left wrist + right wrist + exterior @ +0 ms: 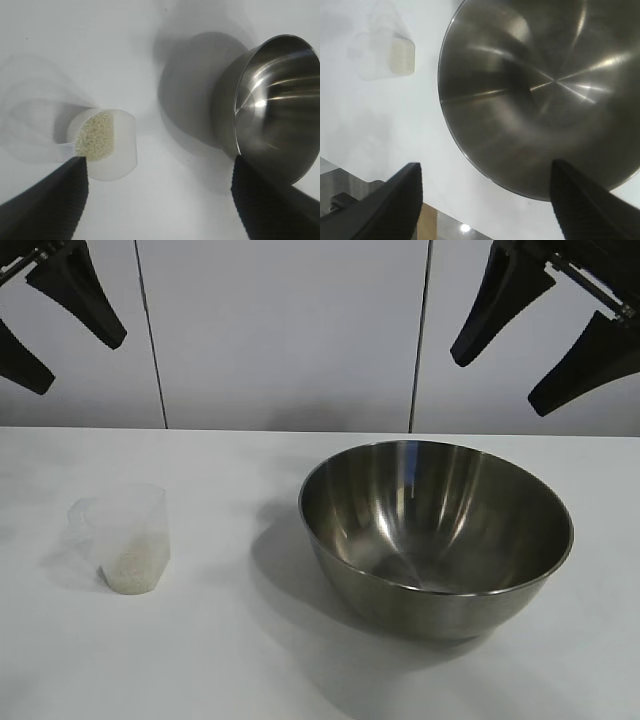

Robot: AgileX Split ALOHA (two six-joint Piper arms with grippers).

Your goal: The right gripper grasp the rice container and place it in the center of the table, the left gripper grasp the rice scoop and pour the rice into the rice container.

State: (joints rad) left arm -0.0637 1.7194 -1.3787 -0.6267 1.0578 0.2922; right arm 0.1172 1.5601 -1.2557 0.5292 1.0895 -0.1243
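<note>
Standing empty on the table, right of centre in the exterior view, the rice container was the thing the coming move turned on, and it lay below and in front of the right gripper, which hung high above the far edge with its jaws spread and nothing between them. Judged from the right wrist view, the container sat ahead of those open fingers, its near rim falling about between them, so a descent onto the rim looked the natural approach; being round, it offered no long axis to line up with. The right arm was plainly the nearer one. Well apart on the container's left stood the rice scoop, upright, with the rice heaped in its bottom. The left gripper hovered high above that side, jaws likewise spread and empty. The scoop's little handle was hard to make out against the white surface, and both arms were cut off at the top of the exterior view.
</note>
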